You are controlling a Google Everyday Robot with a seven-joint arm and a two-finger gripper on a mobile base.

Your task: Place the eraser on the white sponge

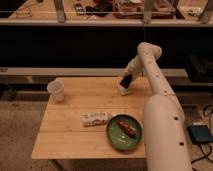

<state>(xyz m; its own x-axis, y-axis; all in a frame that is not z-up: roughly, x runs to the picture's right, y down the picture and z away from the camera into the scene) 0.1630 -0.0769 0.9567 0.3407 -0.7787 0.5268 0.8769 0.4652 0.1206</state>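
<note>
gripper [129,75] clamped on eraser [126,80], hanging right above sponge [123,90], not touching yet. eraser long axis tilted steep, needs laying flat b4 release imo

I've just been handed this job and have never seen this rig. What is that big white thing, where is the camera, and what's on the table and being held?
There is one camera view, looking down at a wooden table. The big white tube on the right is the robot's single arm. It bends back at the far side and ends in the gripper near the table's far edge. The gripper appears to hold the eraser, tilted, just above the white sponge. Also on the table are a cup, a white packet and a green plate with a reddish-brown sausage-like item.
</note>
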